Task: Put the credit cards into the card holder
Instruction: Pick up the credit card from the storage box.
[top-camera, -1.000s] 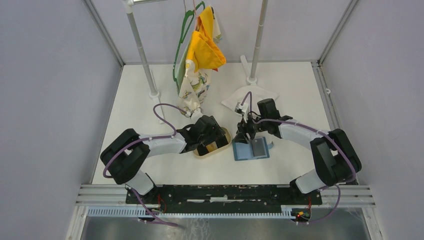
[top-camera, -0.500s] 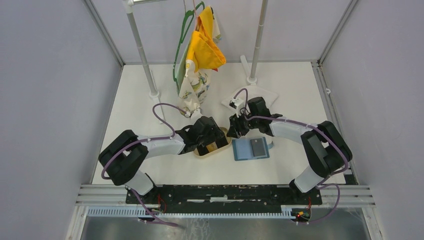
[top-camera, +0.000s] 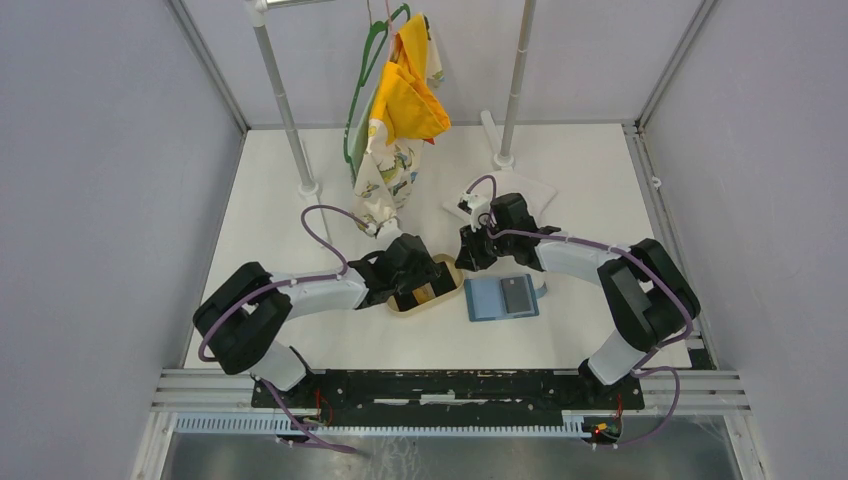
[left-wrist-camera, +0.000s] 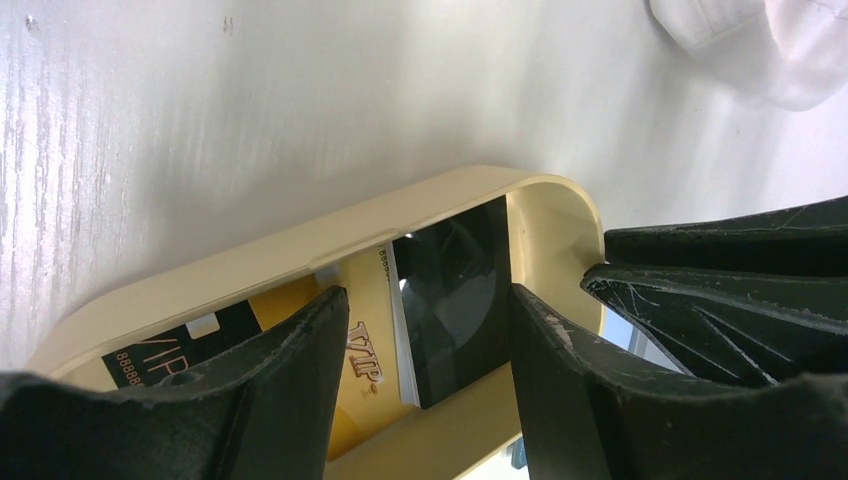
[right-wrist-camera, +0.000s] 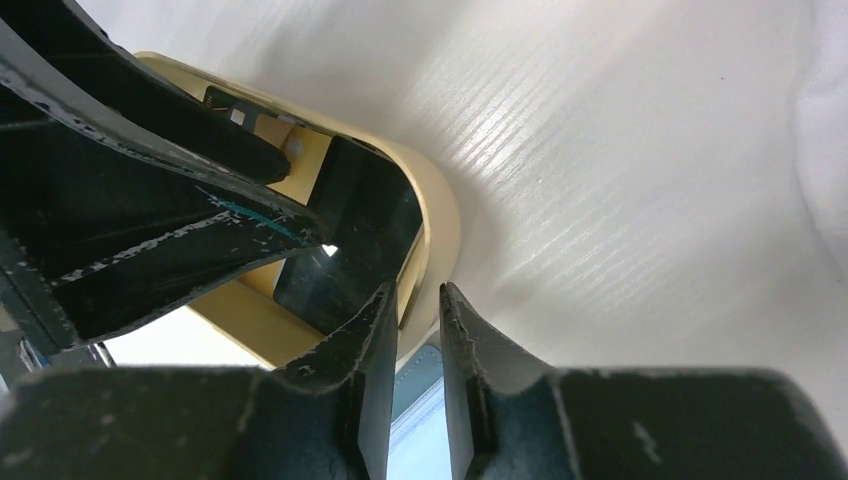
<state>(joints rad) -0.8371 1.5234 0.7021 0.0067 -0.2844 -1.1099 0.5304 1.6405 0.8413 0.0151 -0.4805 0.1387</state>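
My left gripper (left-wrist-camera: 425, 300) hangs spread wide inside the 1 tan oval plastic tray (left-wrist-camera: 300, 235). Its 2 fingers stand on either side of 1 thin glossy black rectangular card (left-wrist-camera: 455, 290), which lies at the tray's rounded end, partly over 1 gold-and-black card marked VIP (left-wrist-camera: 365, 360). My right gripper (right-wrist-camera: 416, 292) sits just outside that same rounded end, its 2 fingers drawn almost together with only a thin slit between them. The tray's rim shows through the slit, and I cannot tell whether they nip it. The second thin black card (top-camera: 517, 294) lies flat on the right half of the 1 flat blue squarish card holder (top-camera: 483, 300). The holder rests on the white table (top-camera: 600, 200) just beside the tray, on my right. 1 crumpled white cloth (top-camera: 535, 188) lies farther back, behind my right wrist.
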